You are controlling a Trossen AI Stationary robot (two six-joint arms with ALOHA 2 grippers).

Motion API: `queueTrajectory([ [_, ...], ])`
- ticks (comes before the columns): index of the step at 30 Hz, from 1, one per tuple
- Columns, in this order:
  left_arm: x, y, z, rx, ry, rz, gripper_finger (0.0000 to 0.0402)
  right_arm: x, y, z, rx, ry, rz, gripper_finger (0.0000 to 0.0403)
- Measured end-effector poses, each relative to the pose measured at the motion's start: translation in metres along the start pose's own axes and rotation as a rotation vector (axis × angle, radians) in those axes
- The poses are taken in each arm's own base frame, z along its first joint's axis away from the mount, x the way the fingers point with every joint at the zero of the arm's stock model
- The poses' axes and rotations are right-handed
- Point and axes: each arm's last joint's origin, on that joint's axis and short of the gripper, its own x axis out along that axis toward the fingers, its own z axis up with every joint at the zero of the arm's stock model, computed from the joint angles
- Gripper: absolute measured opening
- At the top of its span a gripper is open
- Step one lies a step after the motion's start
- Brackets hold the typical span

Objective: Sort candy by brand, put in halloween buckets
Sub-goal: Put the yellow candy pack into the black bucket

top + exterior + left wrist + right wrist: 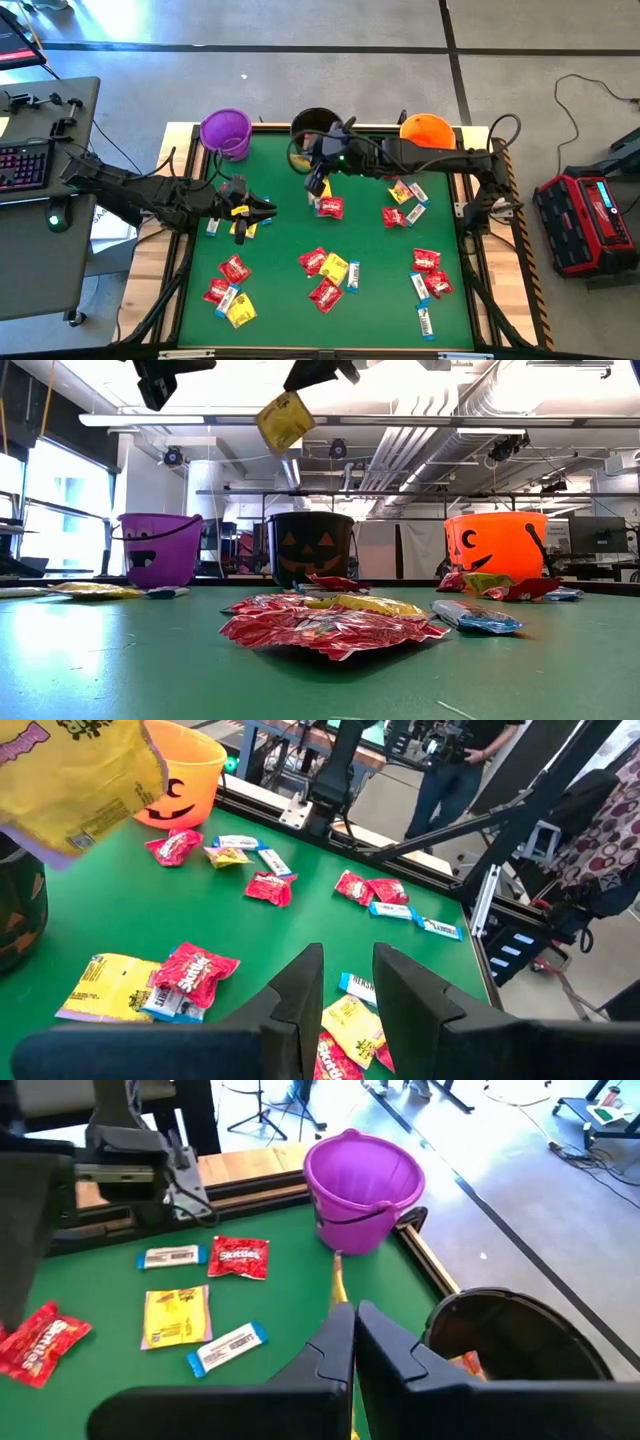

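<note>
Yellow packet (pixel 284 420) hangs, its holder cut off above.

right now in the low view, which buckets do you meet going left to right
purple bucket → black bucket → orange bucket, all standing upright along the far edge of the green table

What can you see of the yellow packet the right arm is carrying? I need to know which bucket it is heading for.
The yellow packet is a small, flat, crinkly wrapper with dark print, hanging tilted in the air well above the table. The right gripper is shut on its upper edge; nothing else touches it. In the low view it hangs above the left part of the black bucket. In the high view the gripper is beside the black bucket's rim. Which bucket it is going to cannot be told yet.
</note>
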Motion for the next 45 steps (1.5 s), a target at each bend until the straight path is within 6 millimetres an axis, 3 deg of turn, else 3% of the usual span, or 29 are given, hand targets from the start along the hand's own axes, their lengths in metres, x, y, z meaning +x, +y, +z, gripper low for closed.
queueTrajectory([
  [45, 0.0000, -0.0001, 0.0000, -0.009, 0.001, -0.002, 0.0080, 0.0033, -0.0102, 0.0002, -0.004, 0.003, -0.066, 0.0000],
])
